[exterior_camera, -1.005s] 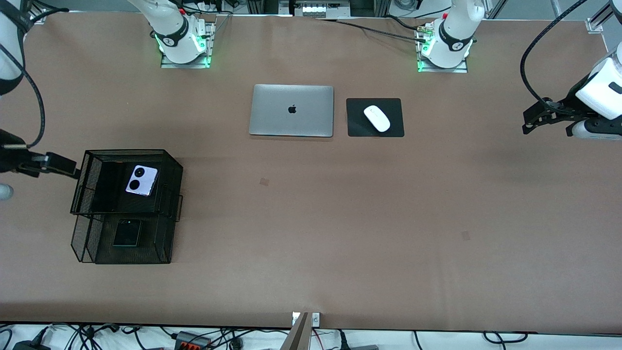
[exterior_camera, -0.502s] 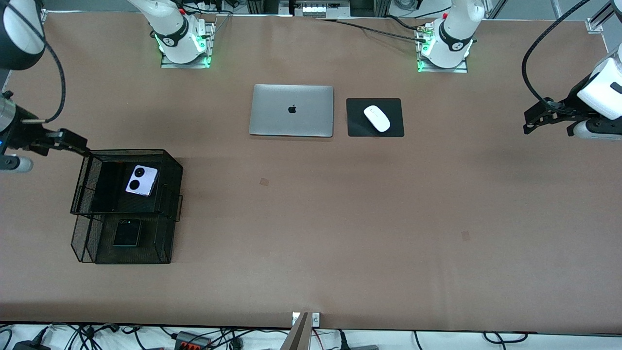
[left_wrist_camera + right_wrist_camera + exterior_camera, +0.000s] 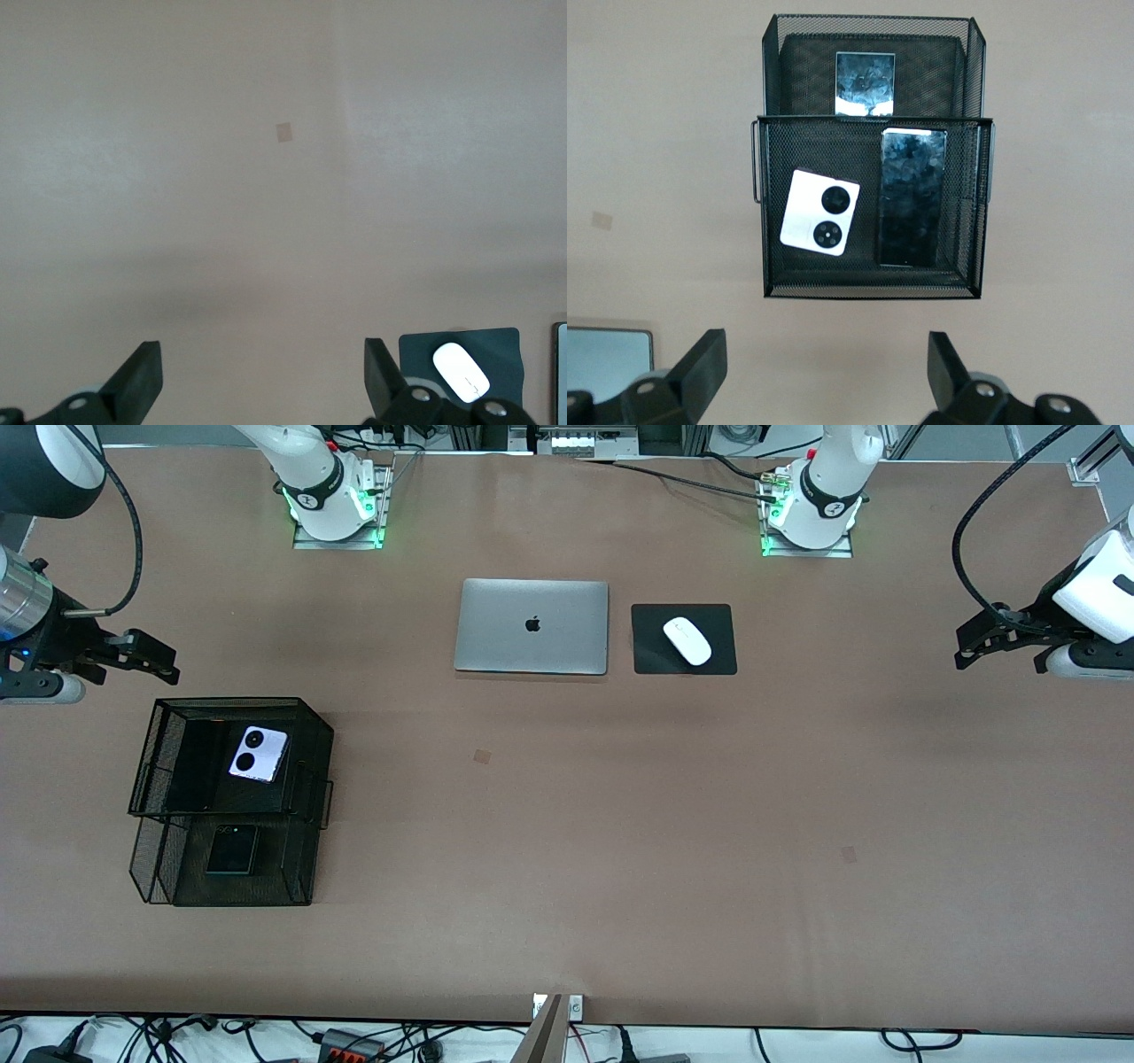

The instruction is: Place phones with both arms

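A two-tier black mesh rack (image 3: pixel 312 722) stands toward the right arm's end of the table. In its upper tier a lilac phone (image 3: pixel 259 754) (image 3: pixel 820 212) with two black circles lies beside a long black phone (image 3: pixel 190 766) (image 3: pixel 911 197). A small dark phone (image 3: pixel 232 849) (image 3: pixel 865 84) lies in the lower tier, nearer the front camera. My right gripper (image 3: pixel 164 662) (image 3: pixel 824 354) hangs open and empty over bare table, just off the rack's edge toward the bases. My left gripper (image 3: pixel 961 648) (image 3: pixel 263 363) waits open and empty over the left arm's end of the table.
A shut silver laptop (image 3: pixel 532 626) (image 3: pixel 607 359) lies mid-table near the bases. Beside it a white mouse (image 3: pixel 687 640) (image 3: pixel 461 370) rests on a black pad (image 3: pixel 651 657) (image 3: pixel 507 350). Brown table surface (image 3: pixel 620 824) stretches between rack and left arm.
My right gripper has drawn away from the rack's corner toward the robots' bases, staying open. The left arm has barely moved. The phones lie as before.
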